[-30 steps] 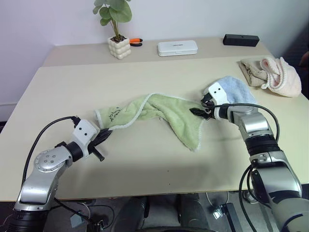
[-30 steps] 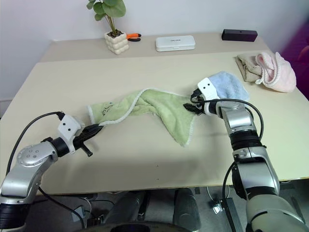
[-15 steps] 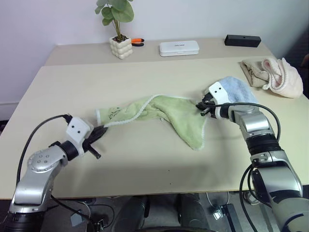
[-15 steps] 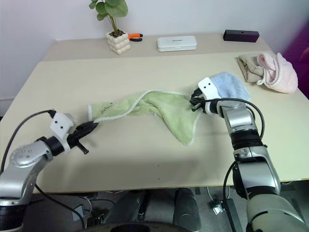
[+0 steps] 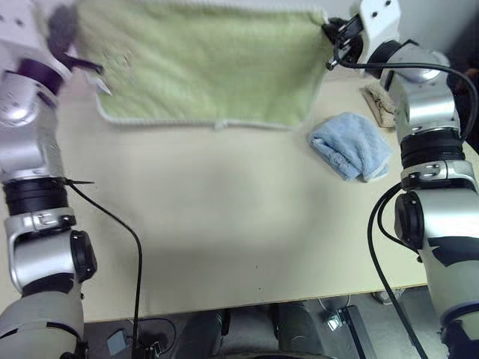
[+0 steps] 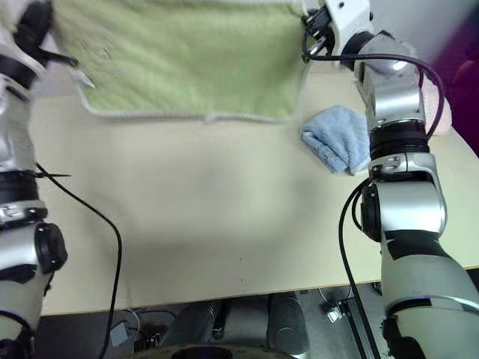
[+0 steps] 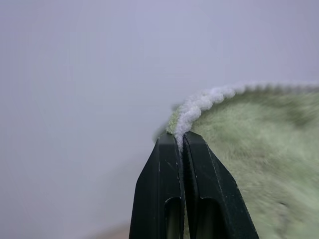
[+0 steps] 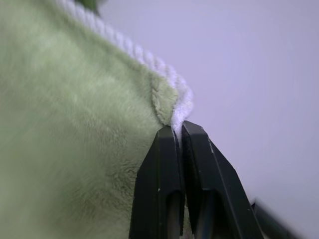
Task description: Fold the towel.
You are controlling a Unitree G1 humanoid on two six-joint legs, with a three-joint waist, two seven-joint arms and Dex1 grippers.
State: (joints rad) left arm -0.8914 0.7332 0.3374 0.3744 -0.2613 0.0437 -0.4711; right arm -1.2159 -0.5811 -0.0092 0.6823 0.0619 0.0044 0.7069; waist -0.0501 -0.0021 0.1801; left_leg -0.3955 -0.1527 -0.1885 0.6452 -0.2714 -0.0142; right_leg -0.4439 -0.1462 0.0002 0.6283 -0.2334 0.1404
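Note:
The light green towel (image 5: 202,63) hangs spread flat in the air above the table, its whitish edging along the bottom. My left gripper (image 5: 63,30) is shut on its upper left corner, and my right gripper (image 5: 331,34) is shut on its upper right corner. The left wrist view has two black fingers (image 7: 164,199) pinching the white-edged corner of the towel (image 7: 249,149). In the right wrist view the fingers (image 8: 159,189) clamp the other corner of the towel (image 8: 75,124) the same way.
A folded light blue towel (image 5: 350,146) lies on the beige table (image 5: 224,224) below the right arm. A beige and pink cloth (image 5: 374,101) peeks out behind that arm. Cables hang from both arms.
Both arms rose sharply, lifting the towel off the table and stretching it out flat between them. The right gripper shut on its corner.

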